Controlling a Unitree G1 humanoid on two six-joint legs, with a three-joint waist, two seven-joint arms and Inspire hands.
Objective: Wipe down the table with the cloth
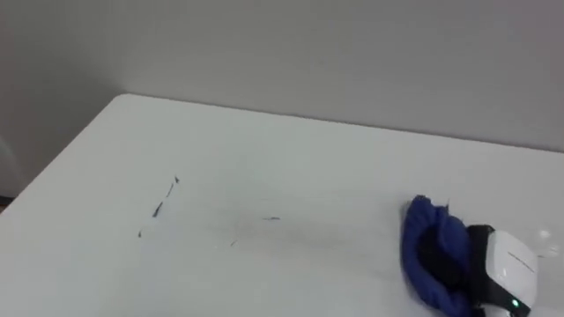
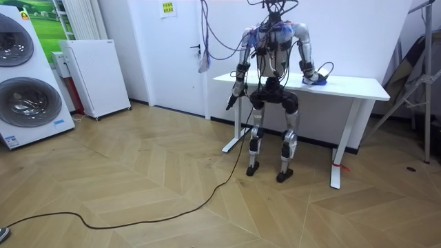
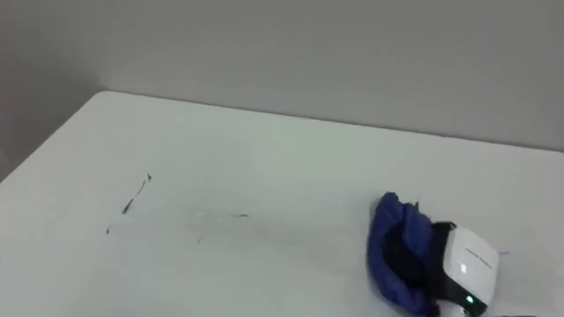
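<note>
A blue cloth (image 1: 429, 246) (image 3: 394, 246) lies bunched on the white table (image 1: 291, 167) at the right, about midway between the front and far edges. My right hand (image 1: 493, 269) (image 3: 458, 264) comes in from the lower right, and its dark fingers (image 1: 441, 257) are curled into the cloth's folds. Thin dark marks (image 1: 166, 198) (image 3: 137, 195) streak the tabletop at the left, with a fainter one (image 1: 271, 218) nearer the middle. In the room view I stand at the table (image 2: 358, 86), my right hand (image 2: 309, 71) on it by the cloth (image 2: 318, 80). My left hand (image 2: 232, 100) hangs at my side.
A plain wall (image 1: 308, 53) runs right behind the table's far edge. The table's left corner (image 1: 123, 97) is in view. In the room, a white cabinet (image 2: 93, 76) and a washing machine (image 2: 24, 79) stand far off at the room view's left.
</note>
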